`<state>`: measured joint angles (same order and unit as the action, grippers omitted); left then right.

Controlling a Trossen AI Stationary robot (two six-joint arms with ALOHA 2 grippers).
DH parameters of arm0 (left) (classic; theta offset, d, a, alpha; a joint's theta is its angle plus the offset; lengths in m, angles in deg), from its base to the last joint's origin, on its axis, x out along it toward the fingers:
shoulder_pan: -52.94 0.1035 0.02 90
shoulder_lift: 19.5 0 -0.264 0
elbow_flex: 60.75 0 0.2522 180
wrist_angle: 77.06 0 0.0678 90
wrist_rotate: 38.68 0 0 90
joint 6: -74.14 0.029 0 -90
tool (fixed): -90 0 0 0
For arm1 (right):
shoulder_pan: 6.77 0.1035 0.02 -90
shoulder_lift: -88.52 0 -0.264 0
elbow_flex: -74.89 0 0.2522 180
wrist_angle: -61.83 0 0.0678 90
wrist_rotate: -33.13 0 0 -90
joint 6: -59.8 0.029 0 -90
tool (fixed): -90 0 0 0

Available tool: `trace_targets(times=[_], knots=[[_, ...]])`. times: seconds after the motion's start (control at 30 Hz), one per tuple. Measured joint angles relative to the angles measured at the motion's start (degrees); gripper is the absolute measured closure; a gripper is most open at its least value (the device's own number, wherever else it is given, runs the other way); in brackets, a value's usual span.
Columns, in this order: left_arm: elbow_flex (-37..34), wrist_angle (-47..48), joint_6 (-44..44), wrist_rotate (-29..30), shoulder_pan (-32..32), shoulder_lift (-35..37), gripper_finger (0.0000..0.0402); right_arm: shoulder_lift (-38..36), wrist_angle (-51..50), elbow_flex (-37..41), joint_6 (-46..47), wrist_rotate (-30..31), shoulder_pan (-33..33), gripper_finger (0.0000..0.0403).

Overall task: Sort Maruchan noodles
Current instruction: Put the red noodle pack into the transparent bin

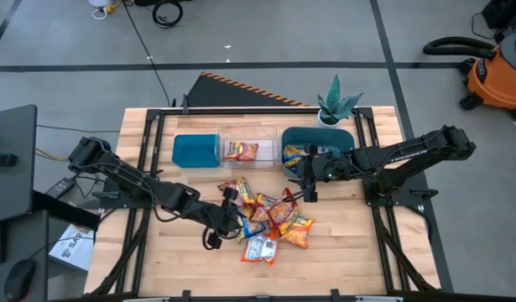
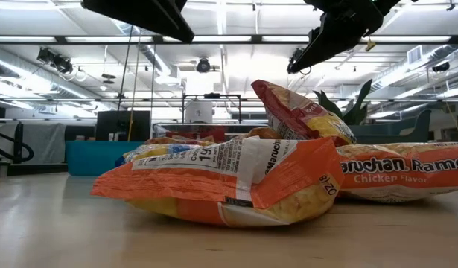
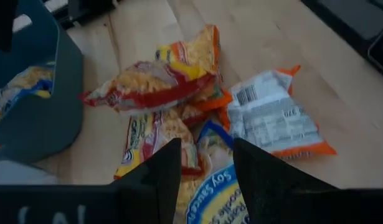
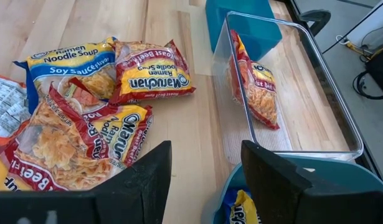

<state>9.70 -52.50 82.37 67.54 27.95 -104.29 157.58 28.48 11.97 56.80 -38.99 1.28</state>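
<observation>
Above the noodle pile (image 1: 270,220), both end effectors, left (image 3: 207,163) and right (image 4: 207,163), hang open, empty.

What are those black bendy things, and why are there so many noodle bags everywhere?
Those are two robot arms, each ending in a two-finger gripper. One picture looks down from above, one sits level with the wooden table, and two come from cameras on the arms' wrists. The left gripper hangs open over the pile of noodle packets, right above a yellow-and-blue packet. The right gripper is open too, between the pile and the bins. Neither holds anything. At the back stand a small teal bin, a clear bin with one red packet inside, and a bigger teal bin holding a packet.
</observation>
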Motion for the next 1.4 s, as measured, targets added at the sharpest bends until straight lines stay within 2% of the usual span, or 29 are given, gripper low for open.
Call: trace_targets(times=[0.47,1.4], knots=[[0.0,-1.0,1.6,-1.5,0.1,-8.2,0.0249,0.0,0.2,0.0,0.0,0.0,0.0,0.0204],[0.0,-2.9,4.5,-1.9,0.1,-8.6,0.0249,0.0,-0.7,0.0,0.3,0.0,0.0,0.0204]])
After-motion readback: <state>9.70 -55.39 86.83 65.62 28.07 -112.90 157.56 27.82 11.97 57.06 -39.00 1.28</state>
